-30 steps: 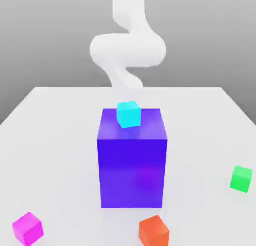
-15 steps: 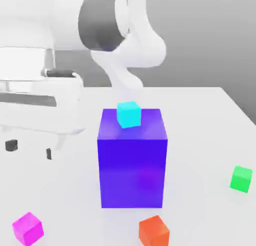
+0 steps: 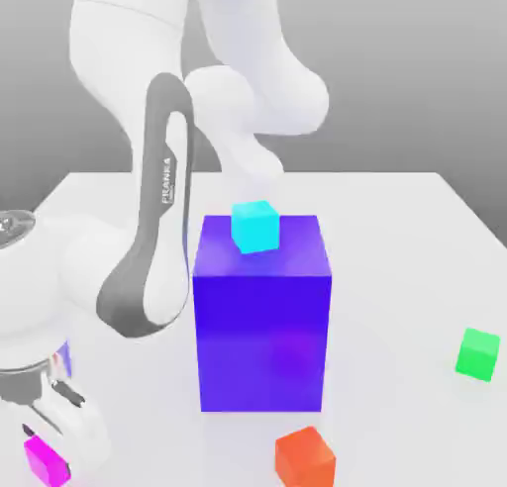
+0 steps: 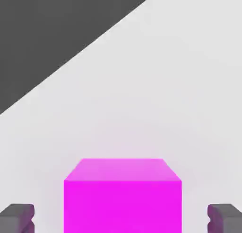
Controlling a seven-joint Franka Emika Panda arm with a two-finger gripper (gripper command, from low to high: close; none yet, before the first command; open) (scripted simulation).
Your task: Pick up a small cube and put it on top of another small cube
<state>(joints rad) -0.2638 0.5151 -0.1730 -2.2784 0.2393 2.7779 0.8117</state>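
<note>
Claw (image 4: 121,218) down over magenta cube (image 4: 123,196) on tabletop (image 3: 396,238), fingers (image 4: 16,218) apart at three and nine o'clock, not gripping.

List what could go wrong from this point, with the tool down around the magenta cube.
1. In the hand view the fingers stand clear of the magenta cube on both sides; an uneven close could nudge or twist it rather than grip it.
2. The orange-red cube lies close in front of the big blue-purple block, so the carry could clip the block or shake the cyan cube on top.
3. A tilted release could let the magenta cube slide off.
</note>
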